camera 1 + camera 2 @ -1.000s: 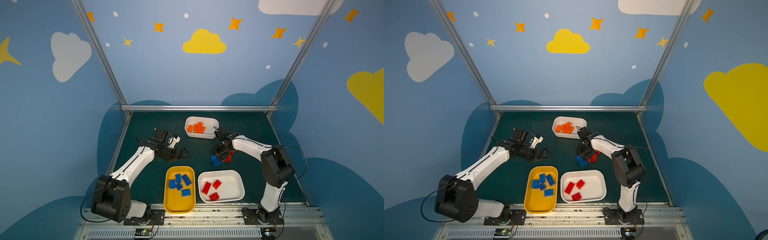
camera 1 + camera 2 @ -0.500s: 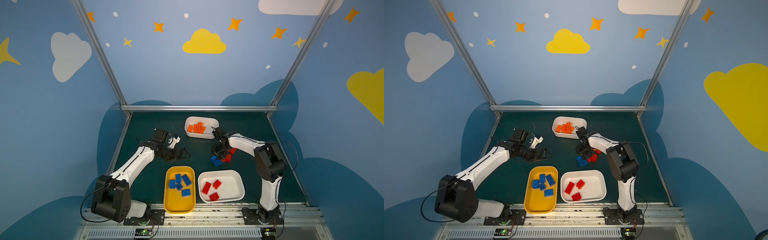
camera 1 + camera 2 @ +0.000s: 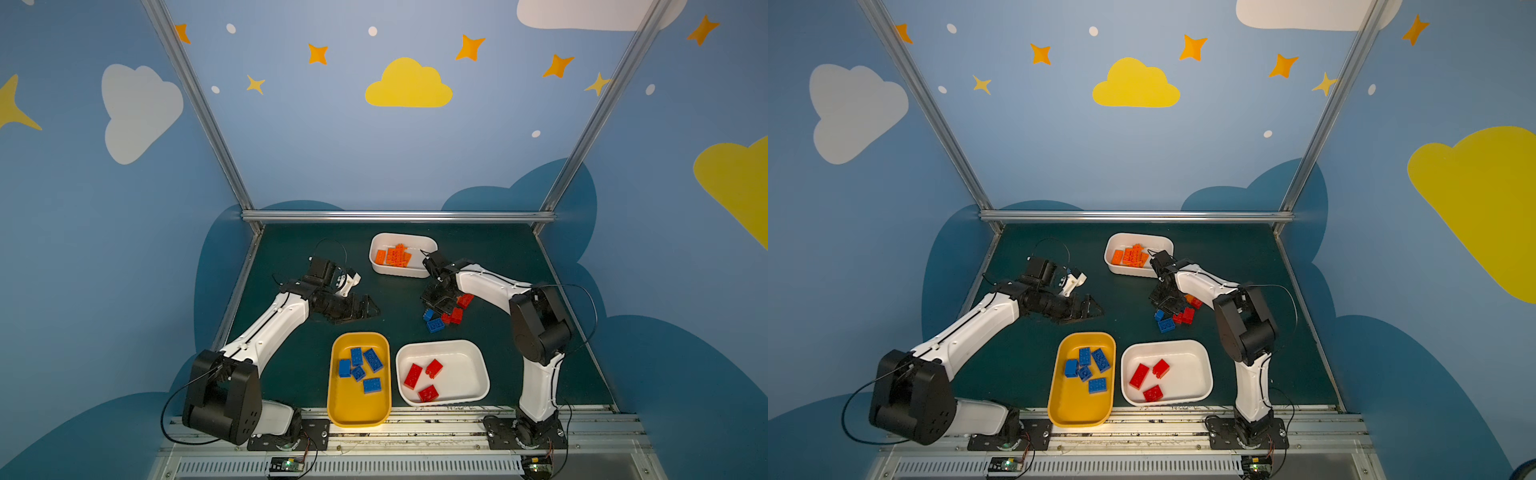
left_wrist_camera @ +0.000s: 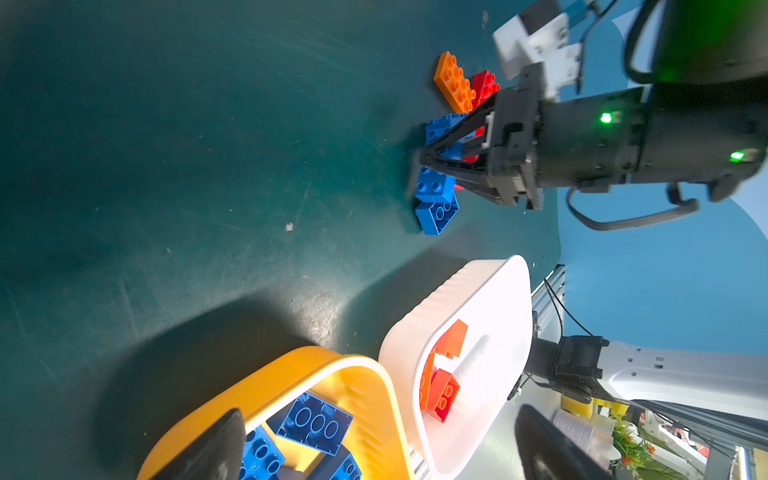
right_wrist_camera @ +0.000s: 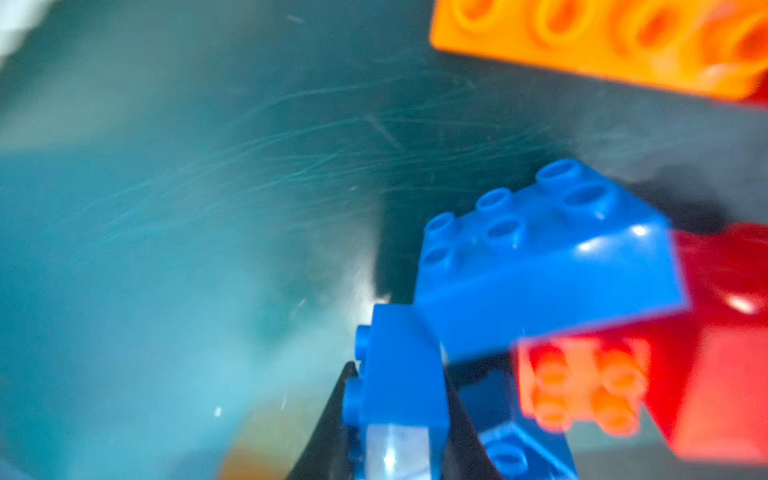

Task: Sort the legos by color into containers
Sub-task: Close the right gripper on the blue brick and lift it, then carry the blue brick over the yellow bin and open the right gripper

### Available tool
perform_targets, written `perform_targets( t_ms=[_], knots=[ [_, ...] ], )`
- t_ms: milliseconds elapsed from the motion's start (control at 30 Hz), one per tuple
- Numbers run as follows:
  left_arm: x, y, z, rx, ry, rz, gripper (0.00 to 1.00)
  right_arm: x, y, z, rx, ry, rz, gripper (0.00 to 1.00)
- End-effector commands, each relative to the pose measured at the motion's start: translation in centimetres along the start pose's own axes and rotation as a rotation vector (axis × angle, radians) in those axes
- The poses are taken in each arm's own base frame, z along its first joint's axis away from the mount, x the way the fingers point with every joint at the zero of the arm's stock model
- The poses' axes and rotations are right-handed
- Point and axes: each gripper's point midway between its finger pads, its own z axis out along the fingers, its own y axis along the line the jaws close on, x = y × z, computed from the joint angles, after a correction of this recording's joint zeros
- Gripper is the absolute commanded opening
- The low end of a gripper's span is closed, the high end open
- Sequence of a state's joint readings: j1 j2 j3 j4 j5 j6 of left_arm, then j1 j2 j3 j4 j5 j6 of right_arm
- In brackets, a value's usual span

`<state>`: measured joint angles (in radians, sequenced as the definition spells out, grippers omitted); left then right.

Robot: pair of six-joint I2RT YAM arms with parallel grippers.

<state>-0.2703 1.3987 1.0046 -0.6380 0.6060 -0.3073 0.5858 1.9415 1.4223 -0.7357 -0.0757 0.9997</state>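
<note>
Two arms: right gripper [image 3: 434,306] pointed down into the loose pile [image 3: 451,313], clamped on a blue brick [image 5: 399,374]; left gripper [image 3: 365,311] hovered apart, spread wide, empty; yellow tub [image 3: 357,409] held five blue bricks [image 3: 372,359], wide white tub [image 3: 461,374] three red bricks [image 3: 413,376].

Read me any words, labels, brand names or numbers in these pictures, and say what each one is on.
No readable text anywhere.
Studs on the blue brick: too blurred to show any embossing.
Print on the circuit board at the front: too small to read.
The wall: painted shapes only, no lettering.
</note>
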Motion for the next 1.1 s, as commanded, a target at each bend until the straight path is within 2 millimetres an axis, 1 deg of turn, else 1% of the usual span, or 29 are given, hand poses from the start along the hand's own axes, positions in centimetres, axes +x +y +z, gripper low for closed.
perform_targets(
  t_ms=[0,100,167,267,300,367,433,500,567,667,767,867,967,1067],
  knots=[
    [-0.1,-0.1,-0.2,0.007,-0.012,0.001,1.0,-0.4,1.3,-4.9,-0.069,-0.078,-0.15,0.15],
    [-0.6,-0.3,-0.2,0.006,-0.017,0.004,1.0,-0.8,2.4,-7.3,-0.121,-0.128,-0.261,0.14],
    [-0.9,-0.5,-0.2,0.016,-0.019,0.008,1.0,-0.5,3.4,-8.4,-0.157,-0.128,-0.34,0.14],
    [-1.3,-0.9,-0.5,0.018,-0.029,0.019,1.0,1.0,5.0,-10.0,-0.237,-0.131,-0.526,0.13],
    [-1.4,-0.9,-0.6,0.016,-0.033,0.021,1.0,1.9,5.7,-10.7,-0.27,-0.132,-0.606,0.14],
    [-1.4,-0.7,-0.8,0.008,-0.033,0.021,1.0,4.5,6.6,-11.8,-0.337,-0.125,-0.775,0.16],
    [-1.5,-0.4,-0.9,-0.003,-0.036,0.015,1.0,7.9,7.2,-12.8,-0.417,-0.106,-0.951,0.16],
    [-1.7,-0.2,-1.0,-0.005,-0.041,0.01,1.0,11.9,7.3,-13.5,-0.51,-0.065,-1.129,0.16],
    [-1.9,-0.1,-1.0,-0.009,-0.042,0.005,1.0,15.5,7.4,-13.8,-0.621,-0.029,-1.266,0.16],
    [-2.1,0.5,-0.9,-0.019,-0.042,-0.005,1.0,20.6,7.9,-14.6,-0.799,0.027,-1.409,0.15],
    [-2.6,0.8,-0.9,-0.027,-0.051,-0.015,1.0,25.4,7.4,-14.1,-0.905,0.07,-1.627,0.16],
    [-3.0,0.8,-0.5,-0.014,-0.057,-0.023,1.0,28.7,7.5,-12.4,-0.923,0.114,-1.747,0.16],
    [-3.3,0.8,-0.4,-0.008,-0.061,-0.029,1.0,30.9,7.9,-10.4,-0.916,0.155,-1.843,0.15],
    [-3.4,0.7,-0.4,-0.004,-0.063,-0.03,1.0,32.4,8.5,-8.5,-0.902,0.16,-1.941,0.15]
  ],
)
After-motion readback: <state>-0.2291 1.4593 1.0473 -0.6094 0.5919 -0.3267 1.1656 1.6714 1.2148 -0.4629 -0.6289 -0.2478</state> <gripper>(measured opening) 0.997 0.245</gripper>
